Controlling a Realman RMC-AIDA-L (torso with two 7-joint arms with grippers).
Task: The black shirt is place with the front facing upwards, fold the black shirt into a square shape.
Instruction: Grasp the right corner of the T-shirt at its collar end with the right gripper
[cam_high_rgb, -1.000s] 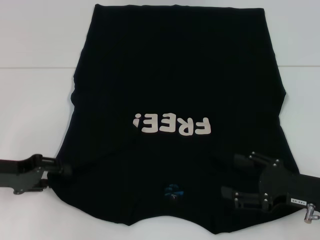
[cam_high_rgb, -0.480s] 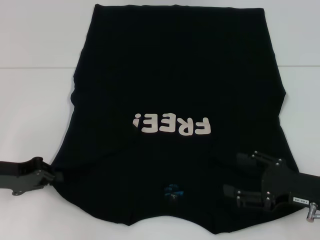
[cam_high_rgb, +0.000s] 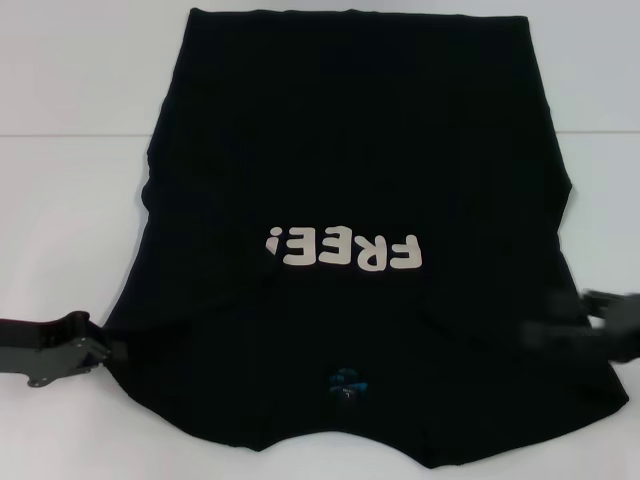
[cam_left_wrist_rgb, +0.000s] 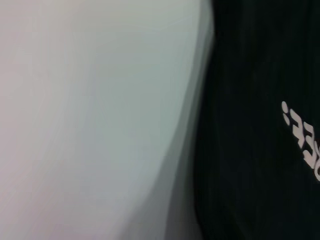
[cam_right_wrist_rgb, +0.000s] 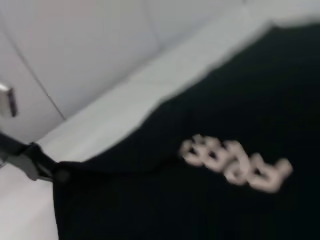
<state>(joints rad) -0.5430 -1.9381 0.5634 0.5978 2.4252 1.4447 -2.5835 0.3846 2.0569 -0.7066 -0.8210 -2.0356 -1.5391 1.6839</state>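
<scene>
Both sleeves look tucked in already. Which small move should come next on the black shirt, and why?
Probably close the left end effector on the black shirt at its near left edge, where it sits; the right end effector is at the opposite edge, and the collar end lies unfolded.

Left gripper (cam_high_rgb: 112, 348) low left; right gripper (cam_high_rgb: 575, 318) right.

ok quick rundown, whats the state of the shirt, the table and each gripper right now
black shirt: spread flat on the table, front up, "FREE!" lettering showing, only the sleeves folded in so far.
left gripper: low at the shirt's near-left edge, touching the fabric.
right gripper: at the shirt's near-right edge, blurred.
table: white, shirt lying on it.
</scene>
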